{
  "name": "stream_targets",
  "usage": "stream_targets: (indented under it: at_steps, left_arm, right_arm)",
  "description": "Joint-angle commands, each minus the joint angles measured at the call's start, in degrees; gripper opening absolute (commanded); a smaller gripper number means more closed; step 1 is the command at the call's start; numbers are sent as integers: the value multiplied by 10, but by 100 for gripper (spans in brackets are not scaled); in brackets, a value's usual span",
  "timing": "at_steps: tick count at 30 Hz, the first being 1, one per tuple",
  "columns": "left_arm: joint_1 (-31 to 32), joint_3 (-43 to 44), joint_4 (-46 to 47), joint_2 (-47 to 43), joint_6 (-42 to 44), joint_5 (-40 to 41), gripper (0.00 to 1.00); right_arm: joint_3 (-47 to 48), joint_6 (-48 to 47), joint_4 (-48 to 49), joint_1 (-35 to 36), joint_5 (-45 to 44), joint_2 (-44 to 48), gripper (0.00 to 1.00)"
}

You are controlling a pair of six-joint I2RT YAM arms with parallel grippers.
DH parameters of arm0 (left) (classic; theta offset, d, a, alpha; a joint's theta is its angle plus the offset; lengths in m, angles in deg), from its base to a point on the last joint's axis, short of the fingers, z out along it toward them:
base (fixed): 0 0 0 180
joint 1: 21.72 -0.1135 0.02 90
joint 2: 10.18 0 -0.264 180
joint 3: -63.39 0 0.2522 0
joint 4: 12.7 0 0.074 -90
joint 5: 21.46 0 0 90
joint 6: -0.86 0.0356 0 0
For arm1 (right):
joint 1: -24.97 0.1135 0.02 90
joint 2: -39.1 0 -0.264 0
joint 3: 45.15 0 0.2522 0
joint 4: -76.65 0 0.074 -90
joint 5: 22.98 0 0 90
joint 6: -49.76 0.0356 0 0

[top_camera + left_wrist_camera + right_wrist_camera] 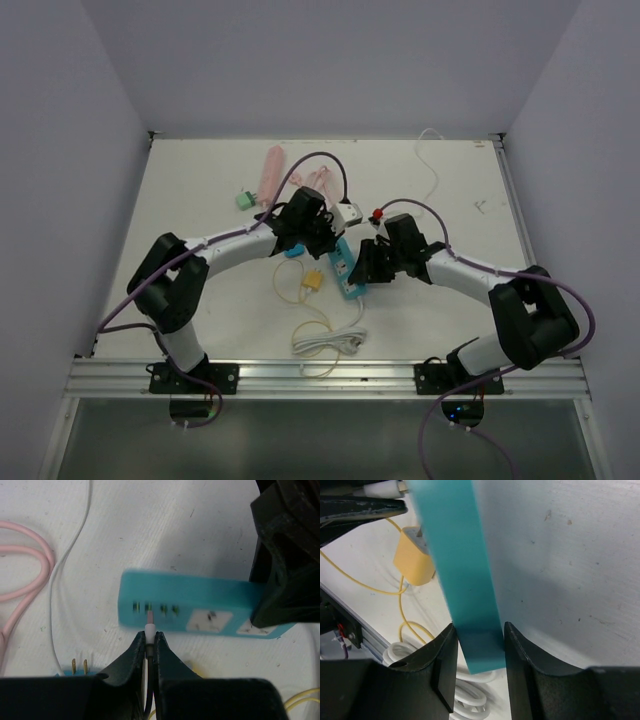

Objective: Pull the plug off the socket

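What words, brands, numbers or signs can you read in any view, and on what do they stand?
No text can be read in any view.
The teal power strip: no print shows on its face or side, and its edges are blurred.
The plug in the left gripper: no marking shows.
The yellow adapter: no marking shows.
On the table, dark marks: too small to tell whether they are writing.

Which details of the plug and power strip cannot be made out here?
Right wrist view: the sockets; the power strip in the right pincer shows only a blurred side.
Left wrist view: whether the plug is out of its port; blurred, covered by the left pincer.
Same view: one strip end, behind the right pincer.
Top view: the plug, too small.
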Motion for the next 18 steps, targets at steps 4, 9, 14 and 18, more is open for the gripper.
stream_targets:
  at_steps: [4, 9, 14, 18]
  left_arm:
    - [-12, 47, -39, -61, 19, 5, 0]
    - [-13, 12, 1, -81, -2, -8, 0]
    - [-18, -11, 48, -83, -38, 18, 0]
    - [-50, -43, 90, -73, -99, 16, 1]
  right_arm:
    - [-42, 22, -139, -27, -204, -50, 0]
    - [-47, 22, -137, -27, -203, -44, 0]
    - [-54, 20, -138, -28, -195, -10, 0]
    - [-65, 25, -118, -34, -165, 21, 0]
